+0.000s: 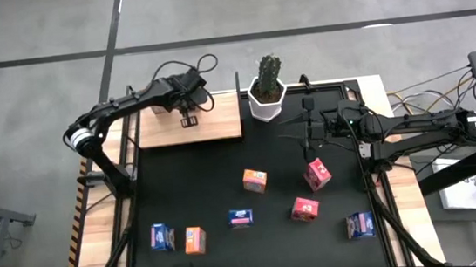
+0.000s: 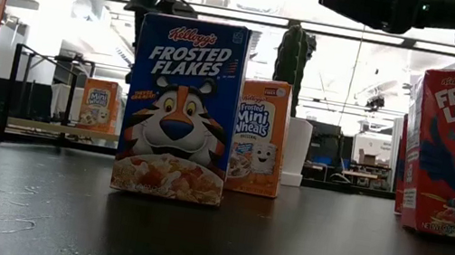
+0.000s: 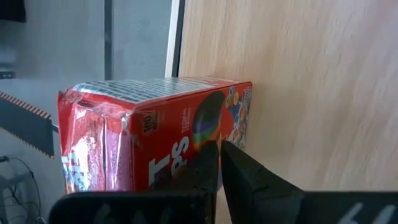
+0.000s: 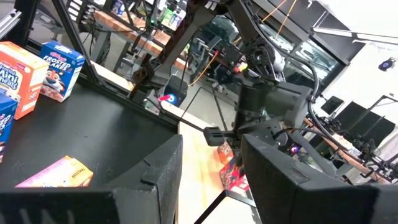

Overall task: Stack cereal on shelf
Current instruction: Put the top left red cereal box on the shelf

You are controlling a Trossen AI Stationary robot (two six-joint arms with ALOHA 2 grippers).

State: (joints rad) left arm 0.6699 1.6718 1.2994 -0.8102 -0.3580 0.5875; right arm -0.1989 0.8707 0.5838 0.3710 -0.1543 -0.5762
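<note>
Glossy cardboard cereal (image 3: 155,140) — smooth wood shelf (image 3: 311,74).

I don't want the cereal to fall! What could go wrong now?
1. The left pincer is shut right beside the red box, which lies at the edge of the shelf. A sideways move might push the box off.
2. The right pincer hangs open and empty near the cactus pot. A wide swing could bump the pot.
</note>
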